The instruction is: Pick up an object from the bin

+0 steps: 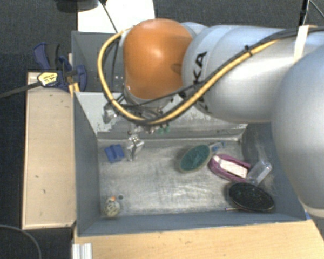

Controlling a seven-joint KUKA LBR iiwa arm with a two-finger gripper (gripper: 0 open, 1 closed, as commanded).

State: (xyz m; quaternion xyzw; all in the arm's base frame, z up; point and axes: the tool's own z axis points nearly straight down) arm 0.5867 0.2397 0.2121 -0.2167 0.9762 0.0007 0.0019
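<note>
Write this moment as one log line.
gripper | beside blue block, left in bin | grasp unclear | others: green brush, black disc

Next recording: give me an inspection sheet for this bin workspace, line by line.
Surface: grey metal bin, scratched floor.
Job's things: small blue block at left, nearest the gripper; green oval pad, purple-and-white pack, black disc at right.
Clutter: small round mottled thing, near-left corner.
Grippers: gripper low in the bin, just right of the blue block; state unclear.
Cables: yellow cable looped round the orange wrist cover.
Surroundings: dark floor; black cable lying on it.
</note>
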